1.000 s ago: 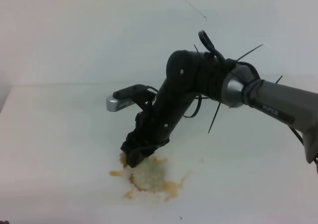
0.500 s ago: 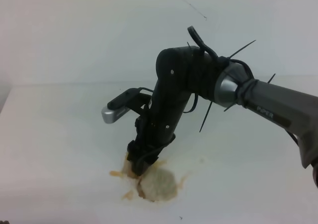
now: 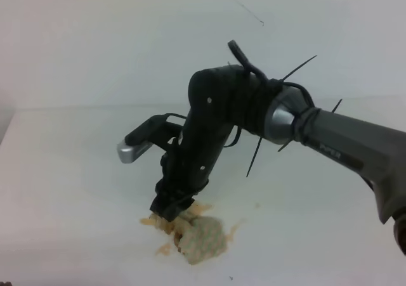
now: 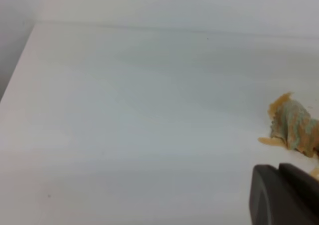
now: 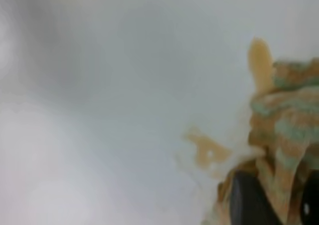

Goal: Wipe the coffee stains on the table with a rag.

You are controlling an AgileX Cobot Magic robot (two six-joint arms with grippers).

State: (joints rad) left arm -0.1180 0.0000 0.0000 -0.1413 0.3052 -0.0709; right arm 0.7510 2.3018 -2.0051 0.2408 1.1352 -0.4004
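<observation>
The right gripper [image 3: 170, 211] was down on the far-left edge of the rag [image 3: 204, 236], cloth bunched between its dark fingers [image 5: 245, 201], so pinching it, I'd say. Coffee stains [image 3: 152, 221] showed on the table [image 3: 70, 184] around the tool; wiping looked partway done, plenty left

The surface [image 3: 76, 191] is viewed from high in front in the exterior view. It is scanned low and sidelong from the left wrist. The rag [image 5: 279, 130], shared by all views, is seen closest from the right wrist.
</observation>
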